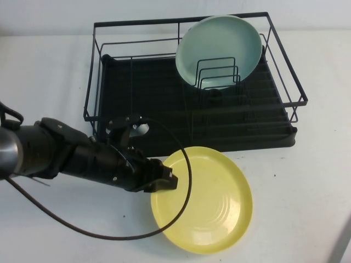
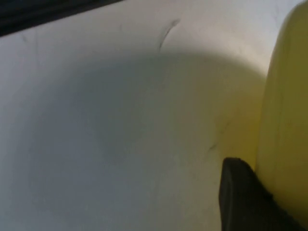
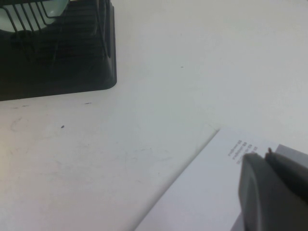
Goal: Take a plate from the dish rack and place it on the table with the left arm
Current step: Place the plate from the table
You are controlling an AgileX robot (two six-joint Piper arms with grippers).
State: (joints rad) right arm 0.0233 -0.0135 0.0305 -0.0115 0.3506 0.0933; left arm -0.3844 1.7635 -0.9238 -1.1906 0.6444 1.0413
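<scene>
The yellow plate (image 1: 205,200) lies low over the white table (image 1: 44,71), just in front of the black dish rack (image 1: 137,93). My left gripper (image 1: 166,181) is at the plate's left rim and is shut on it. In the left wrist view one black finger (image 2: 238,195) presses against the plate's yellow rim (image 2: 286,110), with the table close behind it. My right gripper (image 3: 263,155) is shut and empty, parked off to the right over a white printed sheet (image 3: 202,192).
A pale mint-green plate (image 1: 219,46) stands upright in the rack's wire dividers at the back right. The left arm's black cable (image 1: 82,230) loops over the table and across the yellow plate. The rack's corner (image 3: 72,62) shows in the right wrist view.
</scene>
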